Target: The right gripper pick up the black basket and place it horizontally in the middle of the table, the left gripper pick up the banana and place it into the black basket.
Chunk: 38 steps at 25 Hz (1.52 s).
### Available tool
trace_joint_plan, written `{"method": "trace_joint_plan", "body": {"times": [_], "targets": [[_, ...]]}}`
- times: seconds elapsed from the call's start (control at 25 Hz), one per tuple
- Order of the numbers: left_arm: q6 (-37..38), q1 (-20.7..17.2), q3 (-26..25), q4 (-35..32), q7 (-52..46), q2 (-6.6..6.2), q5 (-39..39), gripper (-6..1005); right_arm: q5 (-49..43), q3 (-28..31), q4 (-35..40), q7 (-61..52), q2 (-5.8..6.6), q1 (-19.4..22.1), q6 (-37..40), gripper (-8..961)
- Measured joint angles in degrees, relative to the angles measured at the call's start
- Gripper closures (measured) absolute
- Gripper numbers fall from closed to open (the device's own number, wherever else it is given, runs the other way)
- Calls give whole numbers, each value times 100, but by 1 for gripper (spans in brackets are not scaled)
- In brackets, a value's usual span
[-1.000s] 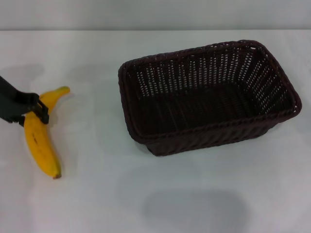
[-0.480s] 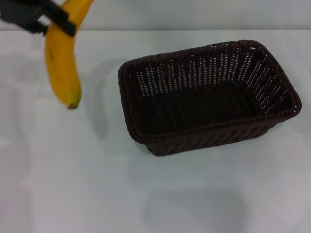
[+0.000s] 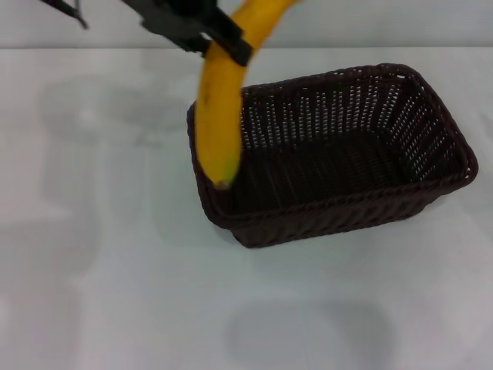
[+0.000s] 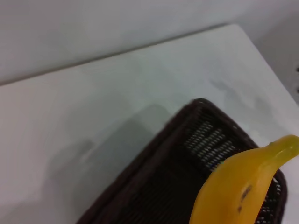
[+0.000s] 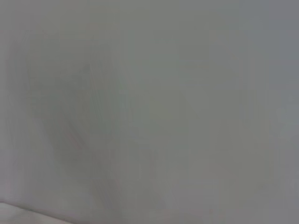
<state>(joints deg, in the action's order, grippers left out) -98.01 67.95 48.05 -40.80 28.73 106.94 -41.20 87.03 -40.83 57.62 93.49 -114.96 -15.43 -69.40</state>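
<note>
The black basket (image 3: 331,154) stands on the white table (image 3: 108,293), right of the middle, long side across. My left gripper (image 3: 225,40) is shut on the banana (image 3: 219,116) near its stem end and holds it in the air. The banana hangs down over the basket's left rim, dark tip lowest. In the left wrist view the banana (image 4: 238,186) is close up above the basket (image 4: 173,168). The right gripper is out of view; its wrist view shows only a plain grey surface.
A grey wall (image 3: 347,23) runs behind the table's far edge. Bare white tabletop lies left of and in front of the basket.
My left gripper lifted the banana off the table at the left, then carried it right. It now hangs over the basket's left rim. The basket has not moved.
</note>
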Motion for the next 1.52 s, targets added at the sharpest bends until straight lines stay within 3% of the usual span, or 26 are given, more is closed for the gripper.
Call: {"method": "trace_joint_plan", "body": {"times": [0.2,0.48,0.64,0.76,0.84,0.96,1.08,1.28,1.52], "targets": [[276,188,254,112,439,286,49,404,6,3,-118,17,-1,15,-53,289],[574,134,612,2,487,383,34,382,11,50,-265,76,0,34,-187,290],[588,-214,591,-620,713,506,-266,369,43,65,-363,152,0,49,-198,290],[682,-619,585,-1283,1006,632,-688,235,210,75,-462,334,-1,111,-209,290],[919,-1058,580,-1883,1345,769,-1086,146,377,83,-524,527,1,197,-218,290],[1443,-2128,573,-2812,2142,971,-1869,105,554,90,-696,873,5,242,-224,290],[1832,-3187,560,-3251,3125,1092,-2958,109,905,107,-1060,1404,-1,254,-225,290],[2186,-4699,508,-3198,4852,1195,-4869,112,1795,216,-1950,2855,-1,260,-232,291],[2152,-6154,507,-2198,7292,1248,-7065,112,3090,233,-3006,4472,-6,269,-245,291]]}}
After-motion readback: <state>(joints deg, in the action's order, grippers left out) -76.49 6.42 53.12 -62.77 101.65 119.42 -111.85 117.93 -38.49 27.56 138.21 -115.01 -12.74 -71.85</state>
